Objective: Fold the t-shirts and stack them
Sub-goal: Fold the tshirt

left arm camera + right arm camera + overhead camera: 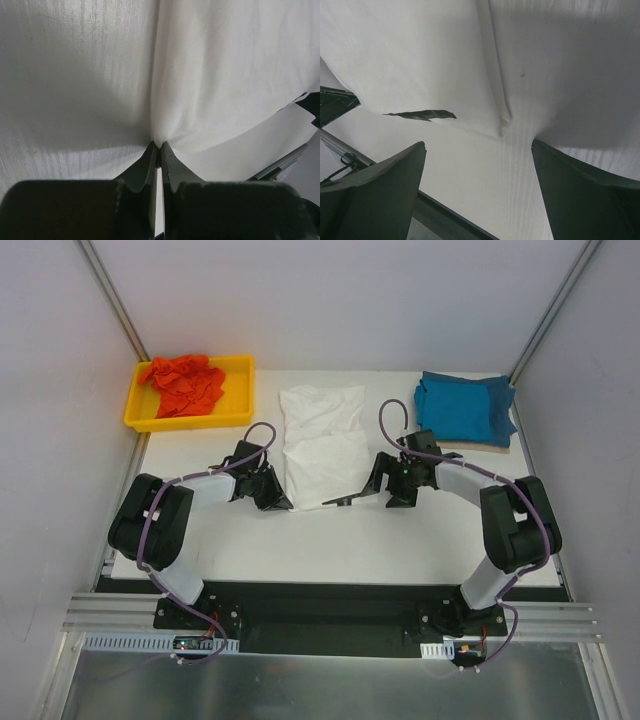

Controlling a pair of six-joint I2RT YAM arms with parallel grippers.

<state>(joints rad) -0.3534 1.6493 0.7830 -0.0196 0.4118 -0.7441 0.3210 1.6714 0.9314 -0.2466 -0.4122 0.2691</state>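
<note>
Left gripper (156, 146): pinched tight on white t-shirt (215, 75) edge.
Right gripper (478, 144): fingers spread wide apart.
Arms (150, 525): elbows out, wrists angled inward.

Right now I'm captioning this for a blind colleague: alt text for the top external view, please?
A folded white t-shirt lies in the middle, the left gripper at its near-left corner, the open right gripper at its near-right corner. A folded teal t-shirt sits far right; an orange-red t-shirt lies crumpled in a yellow tray far left.
</note>
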